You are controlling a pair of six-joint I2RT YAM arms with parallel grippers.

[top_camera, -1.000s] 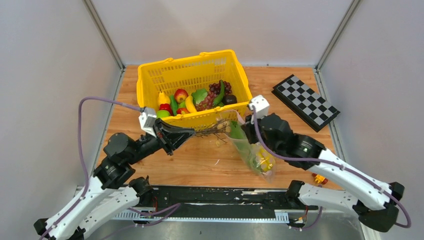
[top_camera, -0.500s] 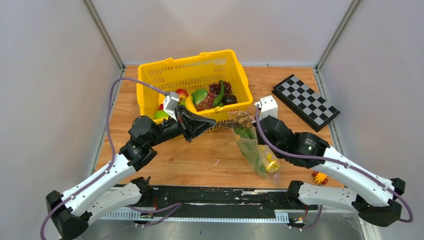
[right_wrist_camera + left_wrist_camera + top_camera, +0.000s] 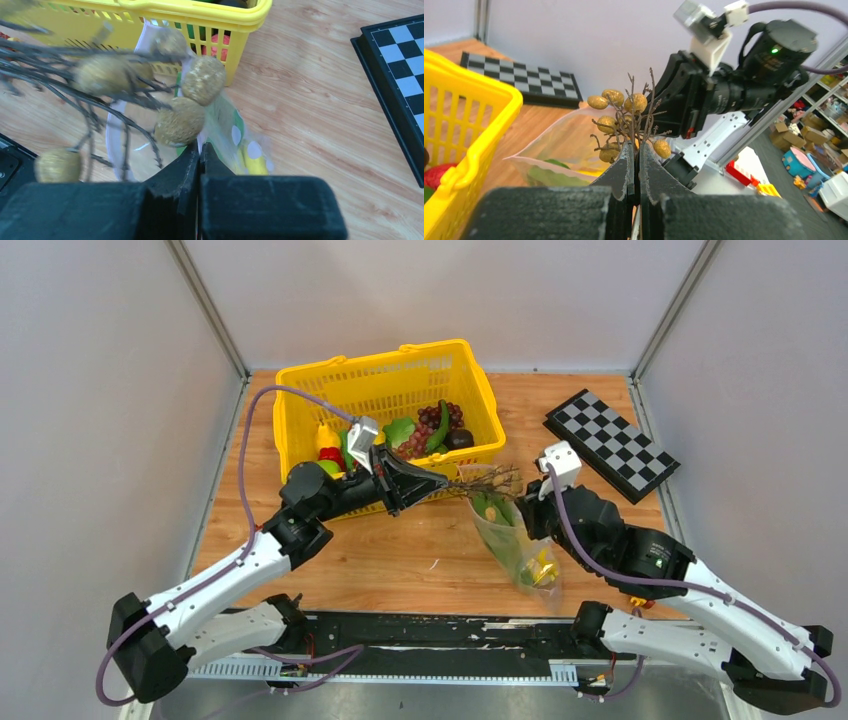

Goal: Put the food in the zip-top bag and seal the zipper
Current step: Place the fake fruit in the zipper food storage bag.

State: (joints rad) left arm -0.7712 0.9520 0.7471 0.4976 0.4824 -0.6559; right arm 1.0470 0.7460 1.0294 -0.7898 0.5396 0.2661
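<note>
My left gripper (image 3: 441,483) is shut on the stem of a brown twig bunch with golden-brown berries (image 3: 490,480), held right over the mouth of the clear dotted zip-top bag (image 3: 517,545). In the left wrist view the bunch (image 3: 624,107) sticks up from the closed jaws (image 3: 634,146) above the bag (image 3: 559,145). My right gripper (image 3: 522,508) is shut on the bag's upper rim (image 3: 199,146) and holds it open. The berries (image 3: 182,124) hang just in front of it. A yellow banana (image 3: 255,164) and greens lie inside the bag. The pale zipper strip (image 3: 114,140) curves round the mouth.
The yellow basket (image 3: 385,365) stands behind the bag, holding grapes (image 3: 430,420), apples, bananas and green pods. A black-and-white checkerboard (image 3: 610,443) lies at the back right. A small red and yellow item (image 3: 638,596) sits near the table's front edge under the right arm.
My left gripper has carried the twig bunch rightward from the basket's front to the bag's mouth. My right gripper has shifted a little right, still holding the bag's rim.
</note>
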